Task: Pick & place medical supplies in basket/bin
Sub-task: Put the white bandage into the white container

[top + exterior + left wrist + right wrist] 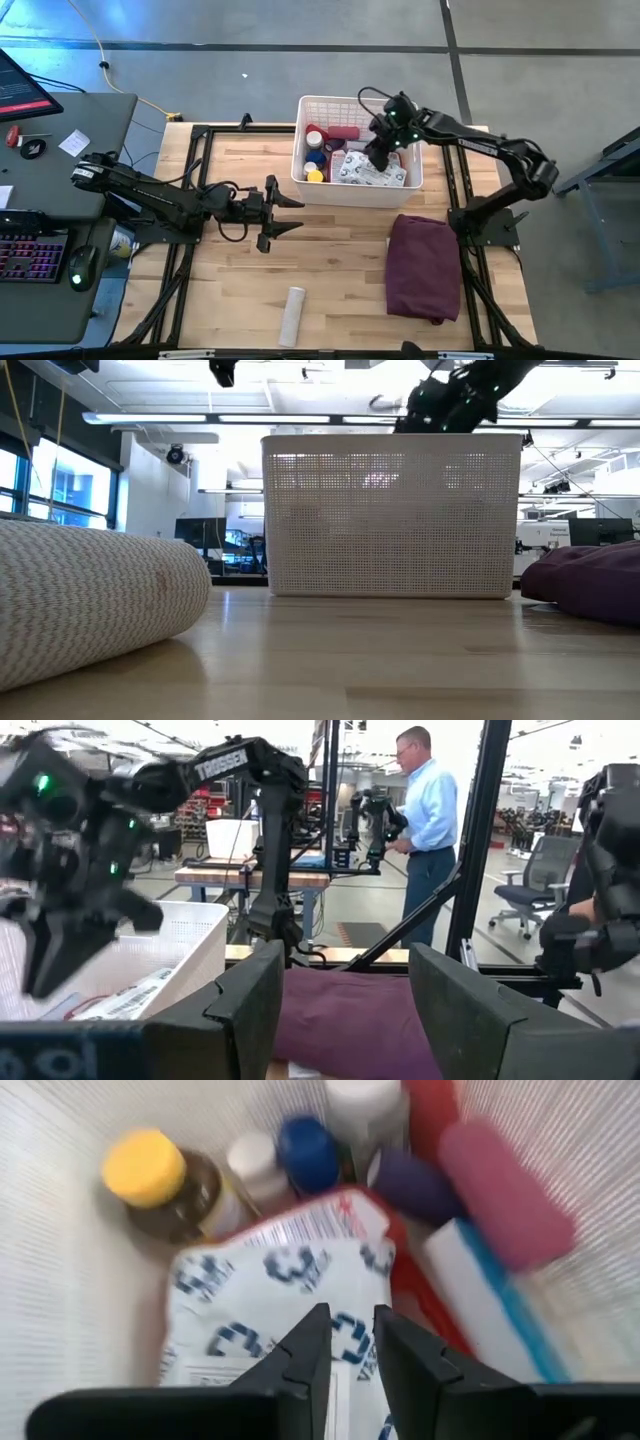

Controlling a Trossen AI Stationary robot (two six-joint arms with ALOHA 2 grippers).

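The white lattice basket (298, 150) (390, 510) stands at the table's far side and holds several supplies. Among them are a white packet with blue print (270, 1310) (372, 172) lying on top, a yellow-lidded bottle (145, 1170), a blue cap (308, 1152), and purple (415, 1185) and pink (505, 1190) tubes. My right gripper (380, 152) (348, 1342) is down inside the basket, at the packet, with a narrow gap between its fingers. A white roll (292, 315) (90, 595) lies on its side near the table's near edge. My left gripper (285, 212) (345, 990) is open, raised over the table's middle.
A maroon cloth (425, 265) (590, 585) lies heaped on the table's right side, in front of the basket. Bare wood shows between the roll and the basket. In the left wrist view a person (430, 820) stands in the room beyond the table.
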